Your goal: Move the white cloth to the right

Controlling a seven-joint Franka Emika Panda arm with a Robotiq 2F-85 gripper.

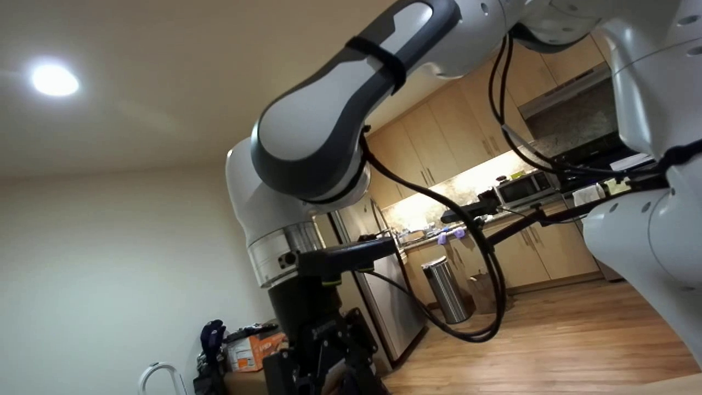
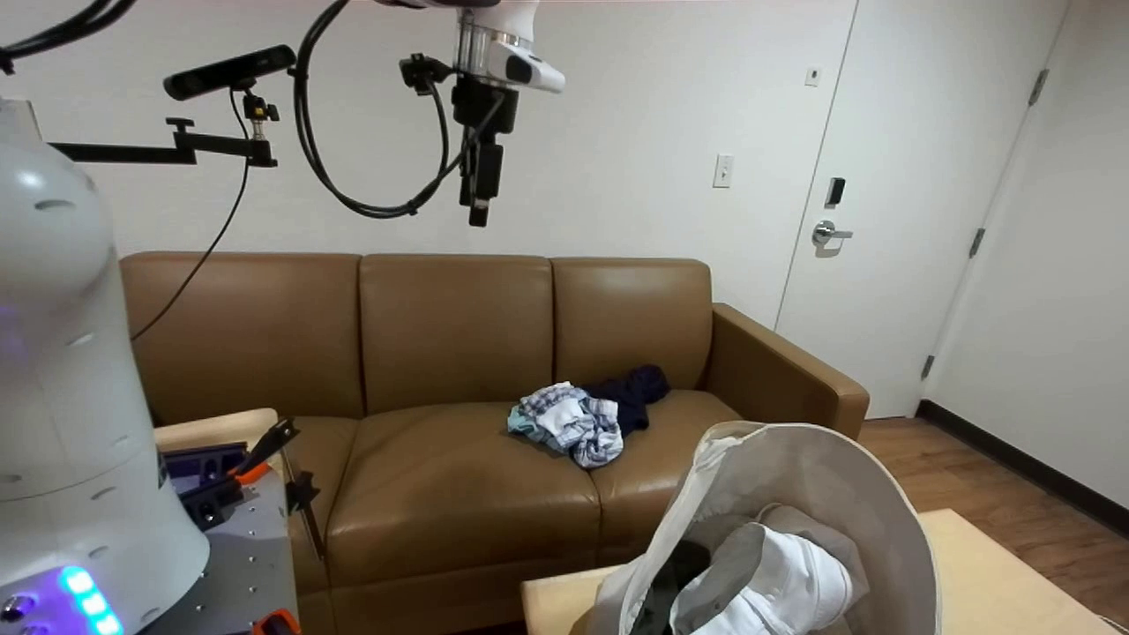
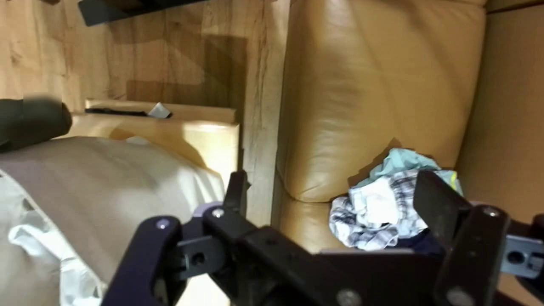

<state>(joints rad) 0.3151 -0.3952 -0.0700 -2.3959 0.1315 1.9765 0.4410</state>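
My gripper is open in the wrist view, its two fingers wide apart with nothing between them. In both exterior views the gripper hangs pointing down; in one of them it is high above the sofa. A white cloth patch lies on a crumpled plaid, teal and navy clothing pile on the sofa seat; the white patch also shows in an exterior view. Other white cloth lies inside a fabric hamper. Which one is the task's cloth I cannot tell. The right finger hides part of the pile.
A brown sofa stands along the wall. The hamper rests on a light wooden table in front of it; its side shows in the wrist view. Tools lie by the robot's base. Black cables hang from the arm.
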